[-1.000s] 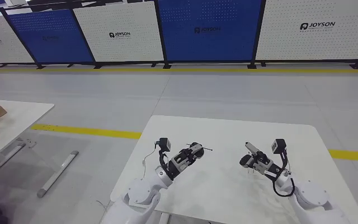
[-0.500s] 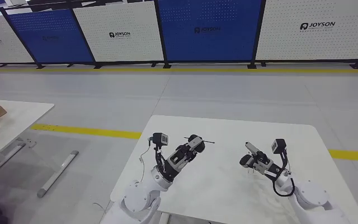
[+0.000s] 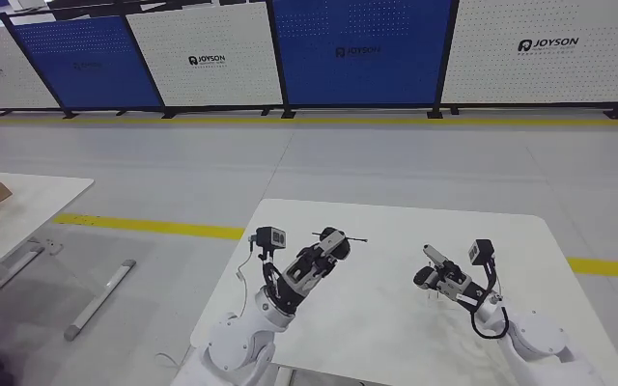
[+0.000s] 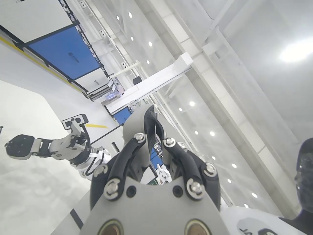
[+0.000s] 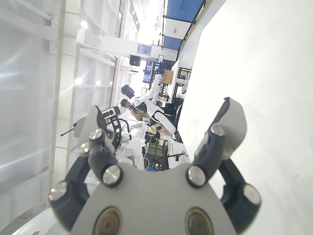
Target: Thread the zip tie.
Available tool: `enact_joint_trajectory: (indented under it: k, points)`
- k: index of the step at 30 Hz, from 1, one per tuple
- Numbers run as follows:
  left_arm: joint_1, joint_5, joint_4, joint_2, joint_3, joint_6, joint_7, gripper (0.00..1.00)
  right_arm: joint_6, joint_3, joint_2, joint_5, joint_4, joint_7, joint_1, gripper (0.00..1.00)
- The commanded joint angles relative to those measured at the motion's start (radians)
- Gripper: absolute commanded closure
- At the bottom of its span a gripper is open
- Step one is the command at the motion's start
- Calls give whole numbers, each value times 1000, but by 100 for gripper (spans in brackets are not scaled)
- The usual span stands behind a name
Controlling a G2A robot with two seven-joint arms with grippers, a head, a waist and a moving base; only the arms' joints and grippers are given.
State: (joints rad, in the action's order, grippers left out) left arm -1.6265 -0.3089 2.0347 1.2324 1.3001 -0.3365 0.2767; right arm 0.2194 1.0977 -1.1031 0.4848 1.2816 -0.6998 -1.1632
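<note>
Item count over the white table [image 3: 386,318]: two arms, two pincers, one zip tie.

Left pincer [image 3: 333,241]: just right of centre in the top view. Its own wrist view shows the fingers [image 4: 137,123] pressed together, so it is clamped. It holds the zip tie [image 3: 355,237], a thin black strap that runs straight and nearly level across the picture. A short length sticks out on each side of the closed fingers. The longer end points toward the right-hand side of the frame.

Right pincer [image 3: 426,267]: right of centre in the top view, well apart from the left one. Its own wrist view shows it [image 5: 161,113] spread wide, with the two fingers far from each other and nothing between them. That view also shows the strap [image 5: 66,131] at middle left, as a thin dark rod projecting from the far pincer.

The strap does not touch the table surface.

Surroundings, counted in the top view:
- Five pegboard panels across the top of the frame, three white [image 3: 203,53] and two blue [image 3: 362,48].
- Two yellow floor lines [image 3: 145,226].
- One second table [image 3: 29,203] at the left edge.
</note>
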Motion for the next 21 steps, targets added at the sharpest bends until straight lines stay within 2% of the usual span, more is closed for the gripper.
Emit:
enact_joint_trajectory:
  k: [1,4,9,12,16,21]
  points:
    - [12,-44,11,3,-12,-4,-10,100,0,0,0,0,0,0,0,0]
    - [22,-85,42,6,-16,-4,-10,100,0,0,0,0,0,0,0,0]
    - [29,-84,45,9,-17,-4,1,100,0,0,0,0,0,0,0,0]
    - [34,-12,21,7,-15,-1,3,100,0,0,0,0,0,0,0,0]
    - [40,72,-20,5,-37,39,18,100,0,0,0,0,0,0,0,0]
    - [39,97,-79,2,-43,77,34,100,0,0,0,0,0,0,0,0]
